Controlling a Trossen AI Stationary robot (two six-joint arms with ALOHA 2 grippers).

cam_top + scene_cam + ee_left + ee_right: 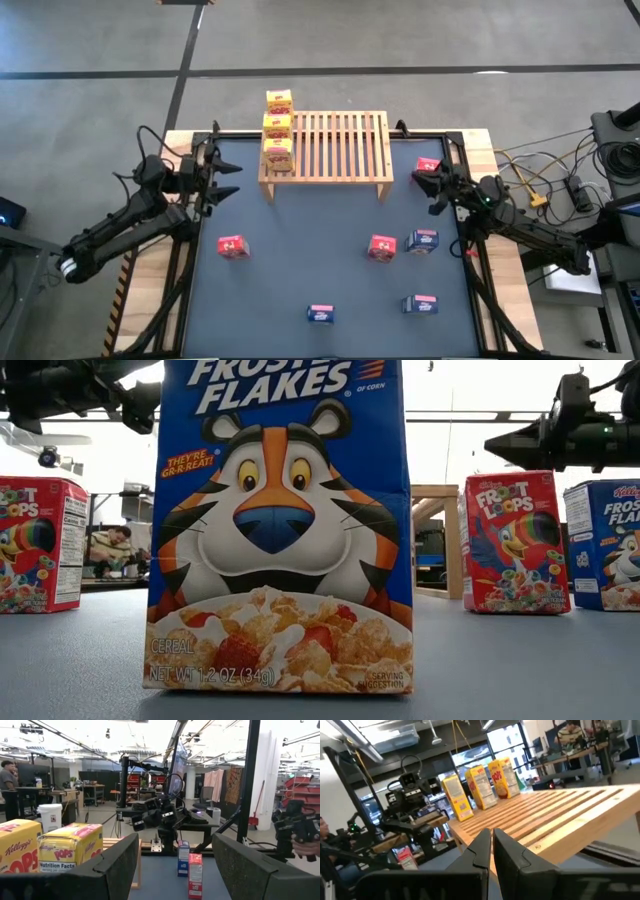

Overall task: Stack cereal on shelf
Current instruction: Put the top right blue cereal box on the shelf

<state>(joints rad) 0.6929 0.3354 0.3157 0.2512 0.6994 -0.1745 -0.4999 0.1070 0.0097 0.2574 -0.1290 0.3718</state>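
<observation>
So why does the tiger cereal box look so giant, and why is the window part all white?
In the low view the blue cardboard Frosted Flakes box stands right by the camera, so it fills the picture, while the red Froot Loops box farther back looks small. The bright room behind washes out to white there. In the right wrist view the light wooden slatted shelf looks tilted and a bit soft.

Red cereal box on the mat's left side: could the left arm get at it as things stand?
Probably yes. The red cereal box stands alone on the mat, nothing beside it. The left gripper hovers near the shelf's left end, jaws open and empty, with clear mat between it and the box.
</observation>
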